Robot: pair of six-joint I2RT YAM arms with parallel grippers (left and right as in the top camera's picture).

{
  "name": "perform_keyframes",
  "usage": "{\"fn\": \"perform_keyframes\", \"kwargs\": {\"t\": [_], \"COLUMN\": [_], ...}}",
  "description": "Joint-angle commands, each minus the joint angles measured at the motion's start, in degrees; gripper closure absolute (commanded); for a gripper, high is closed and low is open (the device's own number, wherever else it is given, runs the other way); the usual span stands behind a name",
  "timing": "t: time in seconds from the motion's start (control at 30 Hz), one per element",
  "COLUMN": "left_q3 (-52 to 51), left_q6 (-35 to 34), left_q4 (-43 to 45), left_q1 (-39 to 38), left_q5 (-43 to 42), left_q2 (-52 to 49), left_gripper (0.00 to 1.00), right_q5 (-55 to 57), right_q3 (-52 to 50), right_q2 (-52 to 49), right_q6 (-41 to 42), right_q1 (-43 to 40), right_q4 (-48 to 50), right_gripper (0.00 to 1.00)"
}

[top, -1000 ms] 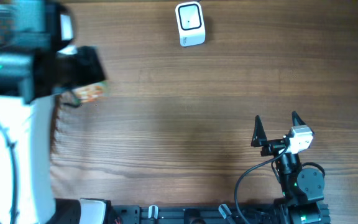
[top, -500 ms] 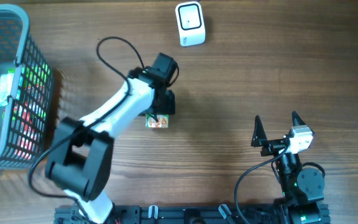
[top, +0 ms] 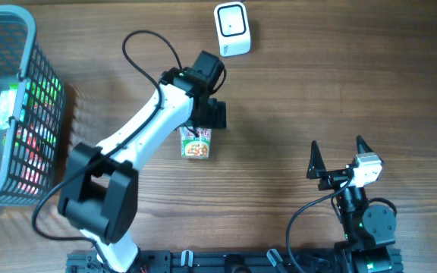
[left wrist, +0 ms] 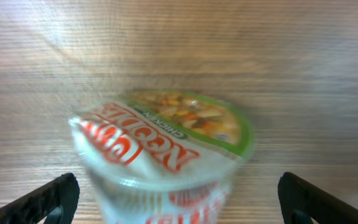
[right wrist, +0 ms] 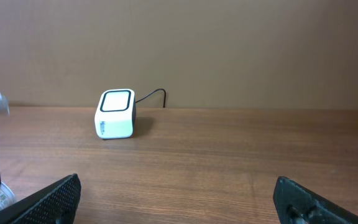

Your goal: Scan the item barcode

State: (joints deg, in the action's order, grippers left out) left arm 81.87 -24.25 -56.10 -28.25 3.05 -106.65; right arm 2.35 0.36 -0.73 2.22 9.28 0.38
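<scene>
Clearly not yet scanned: finds the noodle cup (top: 196,142) resting on the tabletop (top: 317,83), near but short of the white scanner (top: 231,29) and well apart from the basket (top: 6,114). Shows the left gripper (left wrist: 179,200) spread wide to either side of the cup, clamped on nothing, and the right gripper (top: 337,150) likewise apart and empty. Leaves regrasping, turning the barcode toward the scanner window and presenting it. Reads, through blur, "NOODLES" in red and probably "CHICKEN" on a green band; no barcode in sight.
</scene>
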Motion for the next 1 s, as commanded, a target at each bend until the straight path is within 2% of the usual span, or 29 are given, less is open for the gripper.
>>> {"fn": "perform_keyframes", "kwargs": {"t": [0.0, 0.03, 0.07, 0.1, 0.13, 0.27, 0.37, 0.53, 0.67, 0.9, 0.97], "left_q3": [2.99, 2.99, 2.99, 2.99, 2.82, -3.28, -10.21, -20.94, -24.13, -24.06, -24.04], "left_q6": [4.02, 5.18, 5.86, 5.81, 5.75, 5.77, 3.58, 3.63, 3.63, 3.63, 2.91], "left_q4": [-2.29, -3.39, -4.76, -6.47, -8.28, -7.5, -0.2, 12.11, 16.81, 16.92, 16.92], "left_q1": [0.87, 1.92, 3.1, 4.5, 6.01, 11.61, 15.54, 16.09, 15.58, 14.86, 14.86], "left_q5": [-0.9, -1.05, -1.05, -1.05, -1.07, -1.03, -1.38, -10.78, -15.28, -25.38, -25.75], "left_q2": [6.97, 8.13, 8.72, 8.9, 8.87, 8.44, 8.39, 8.39, 8.39, 8.9, 9.73], "left_gripper": [0.0, 0.04, 0.39, 0.85, 0.96, 0.96, 0.96, 0.96, 0.96, 0.96, 0.96], "right_q5": [-0.33, -0.33, -0.33, -0.33, -0.33, -0.33, -0.33, -0.31, -0.31, -0.33, -0.33], "right_q3": [-0.07, -0.07, -0.07, -0.07, -0.07, -0.07, -0.07, -0.07, -0.07, -0.07, -0.07], "right_q2": [0.31, 0.31, 0.31, 0.31, 0.31, 0.31, 0.31, 0.31, 0.31, 0.31, 0.31], "right_q6": [-0.63, -0.66, -0.61, -0.63, -0.61, -0.66, -0.63, -0.63, -0.63, -0.63, -0.63], "right_q1": [-0.26, -0.26, -0.26, -0.26, -0.26, -0.26, -0.26, -0.26, -0.26, -0.26, -0.26], "right_q4": [0.2, 0.2, 0.2, 0.2, 0.2, 0.2, 0.2, 0.2, 0.2, 0.2, 0.2], "right_gripper": [0.0, 0.0, 0.0, 0.0, 0.0, 0.0, 0.0, 0.0, 0.0, 0.0, 0.0]}}
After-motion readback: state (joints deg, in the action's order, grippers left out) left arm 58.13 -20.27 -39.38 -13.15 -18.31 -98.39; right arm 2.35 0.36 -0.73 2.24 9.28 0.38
